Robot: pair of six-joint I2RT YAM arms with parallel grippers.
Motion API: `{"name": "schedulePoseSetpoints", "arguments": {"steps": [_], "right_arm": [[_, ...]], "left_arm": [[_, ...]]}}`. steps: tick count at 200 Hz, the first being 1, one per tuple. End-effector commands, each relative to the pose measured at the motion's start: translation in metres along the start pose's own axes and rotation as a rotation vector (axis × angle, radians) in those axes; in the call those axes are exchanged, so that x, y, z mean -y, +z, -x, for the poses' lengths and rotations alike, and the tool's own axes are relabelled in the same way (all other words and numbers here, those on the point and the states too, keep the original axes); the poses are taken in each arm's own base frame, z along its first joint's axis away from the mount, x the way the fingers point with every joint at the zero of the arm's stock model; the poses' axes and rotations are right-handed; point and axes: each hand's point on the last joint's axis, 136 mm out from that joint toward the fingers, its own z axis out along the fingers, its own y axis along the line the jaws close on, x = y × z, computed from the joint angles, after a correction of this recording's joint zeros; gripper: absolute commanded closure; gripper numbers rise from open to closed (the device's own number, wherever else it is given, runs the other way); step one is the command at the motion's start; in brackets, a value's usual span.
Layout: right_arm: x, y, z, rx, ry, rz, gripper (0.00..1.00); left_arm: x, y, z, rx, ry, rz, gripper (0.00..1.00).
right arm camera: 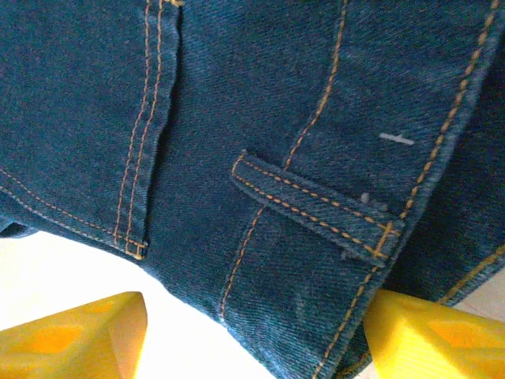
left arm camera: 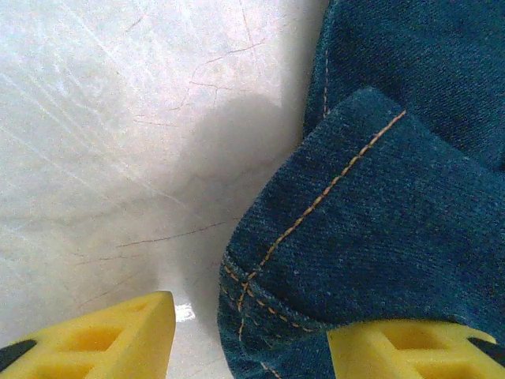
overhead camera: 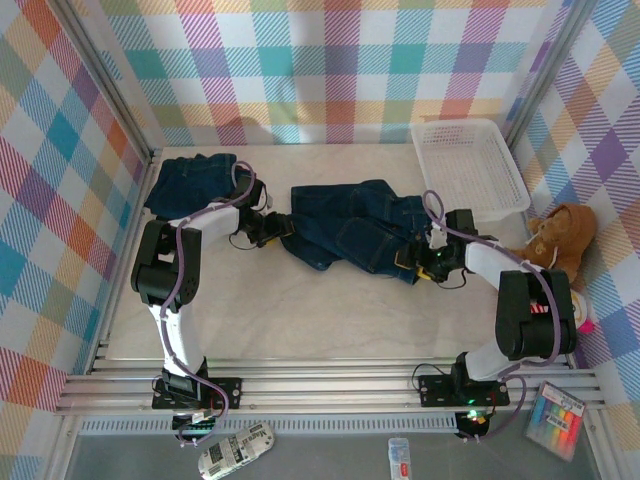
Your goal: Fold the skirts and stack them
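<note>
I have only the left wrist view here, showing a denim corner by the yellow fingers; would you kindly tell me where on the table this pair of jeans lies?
Observer: The pair of jeans lies spread across the middle of the table, with the left gripper at its left end.
Operator: Thank you. Where is the right gripper?
Observer: The right gripper is at the jeans' right end, jaws open around an edge with a belt loop.
Operator: Is anything set aside yet?
Observer: A second denim garment lies at the back left corner; I cannot tell how neatly it is folded.
</note>
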Motion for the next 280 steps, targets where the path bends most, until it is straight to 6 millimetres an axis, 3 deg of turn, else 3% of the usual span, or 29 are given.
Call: {"name": "schedulePoseSetpoints", "arguments": {"steps": [1,34,60,90,115,131,143,152,166,176,207,238,258,280], "right_arm": [[-0.005,0.002,-0.011,-0.015,0.025,0.014,0.27],[-0.007,0.013,-0.022,-0.043,0.055,0.04,0.28],[-0.014,0.018,-0.024,-0.048,0.058,0.076,0.3],[-0.008,0.015,-0.029,-0.038,0.044,0.038,0.3],[-0.015,0.017,-0.026,-0.01,0.055,0.09,0.32],[-0.016,0.024,-0.023,-0.012,0.079,0.089,0.46],[-0.013,0.027,-0.019,0.001,0.089,0.063,0.73],[-0.016,0.022,-0.014,0.02,0.093,0.062,0.86],[-0.04,-0.002,0.004,0.079,0.07,0.151,0.93],[-0.065,-0.031,0.019,0.141,0.021,0.216,0.97],[-0.124,-0.134,0.053,0.328,-0.111,0.335,1.0],[-0.162,-0.227,0.066,0.466,-0.149,0.419,1.0],[-0.185,-0.267,0.069,0.531,-0.198,0.451,1.0],[-0.2,-0.291,0.078,0.583,-0.225,0.484,1.0]], "left_arm": [[0.001,0.001,0.009,0.014,-0.013,-0.016,0.47],[0.01,0.018,0.002,-0.038,-0.034,-0.1,0.5],[0.022,0.018,0.017,0.02,-0.018,-0.134,0.52],[0.026,0.017,0.028,0.061,-0.009,-0.144,0.56],[0.03,0.022,0.029,0.051,-0.018,-0.176,0.8],[0.031,0.022,0.032,0.061,-0.026,-0.175,0.85],[0.029,0.018,0.034,0.083,-0.021,-0.154,0.93],[0.024,0.011,0.039,0.108,-0.015,-0.118,0.97],[0.019,-0.018,0.051,0.177,-0.009,-0.074,1.0],[0.017,-0.044,0.061,0.226,-0.003,-0.061,1.0],[0.025,-0.149,0.076,0.359,0.077,-0.005,1.0],[0.044,-0.259,0.072,0.517,0.148,0.002,1.0],[0.066,-0.319,0.057,0.593,0.222,-0.03,1.0],[0.086,-0.368,0.046,0.67,0.281,-0.055,1.0]]}}
